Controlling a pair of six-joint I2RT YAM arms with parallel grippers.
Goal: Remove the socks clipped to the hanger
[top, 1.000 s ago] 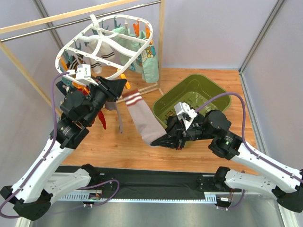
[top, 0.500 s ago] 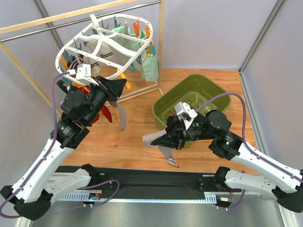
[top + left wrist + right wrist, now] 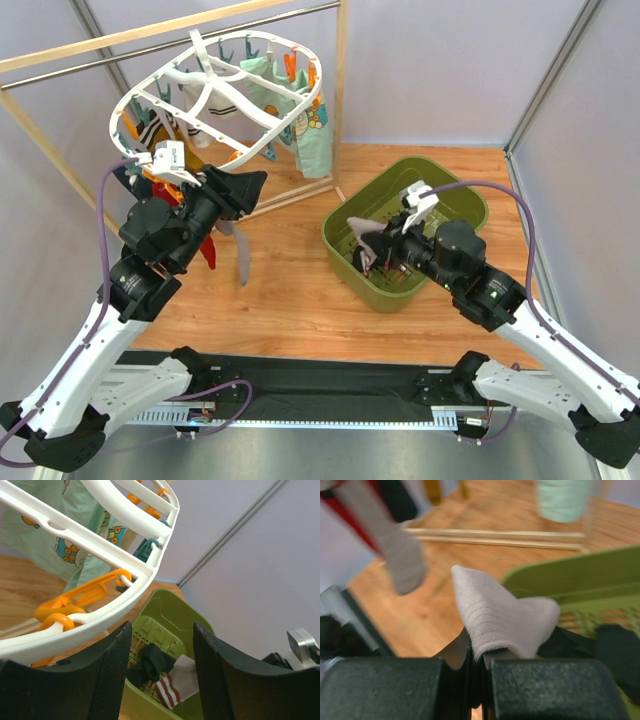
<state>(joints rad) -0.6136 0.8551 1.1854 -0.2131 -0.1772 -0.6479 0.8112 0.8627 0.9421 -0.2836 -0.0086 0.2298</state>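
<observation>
A grey striped sock (image 3: 500,612) hangs pinched in the tightly closed right fingers (image 3: 545,690) over the green laundry basket (image 3: 392,298) — release should wait until it sits well inside the rim. More socks (image 3: 315,135) are clipped to the white hanger (image 3: 100,545) — there the left fingers (image 3: 112,680) gape wide and empty, just beside its rim.

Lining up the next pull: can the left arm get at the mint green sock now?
Not by a straight path. The left gripper is open and empty close under the hanger; the mint green sock hangs just beyond, with the hanger's rim, bars and clips in the way.
</observation>
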